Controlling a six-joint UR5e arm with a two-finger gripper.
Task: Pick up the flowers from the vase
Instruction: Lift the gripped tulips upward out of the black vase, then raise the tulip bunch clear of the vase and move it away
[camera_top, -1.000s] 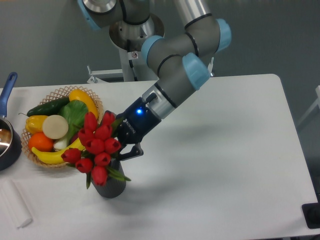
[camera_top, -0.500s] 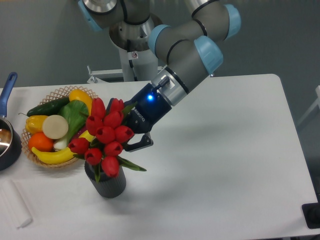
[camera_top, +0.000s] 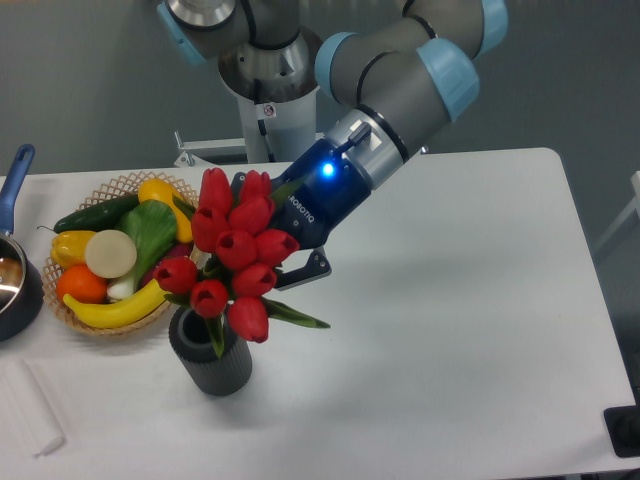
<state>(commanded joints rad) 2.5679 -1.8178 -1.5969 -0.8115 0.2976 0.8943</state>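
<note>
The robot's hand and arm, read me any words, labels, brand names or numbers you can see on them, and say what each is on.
"ROBOTIQ": white lettering on the dark body of the hand, faint but just legible.
Small red and white sticker on the grey robot base column: too small to read.
No other text visible on the flowers, vase or table.

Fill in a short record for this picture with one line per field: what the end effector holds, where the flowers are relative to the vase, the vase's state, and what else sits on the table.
end effector: shut on the flowers, fingers mostly hidden behind the blooms
flowers: red tulips, raised above the vase, leaf tips still reaching its mouth
vase: dark grey, upright on the table, mouth partly visible
basket: wicker, holds fruit and vegetables, left of the vase
pot: blue-handled, at the left edge
table: white
</note>
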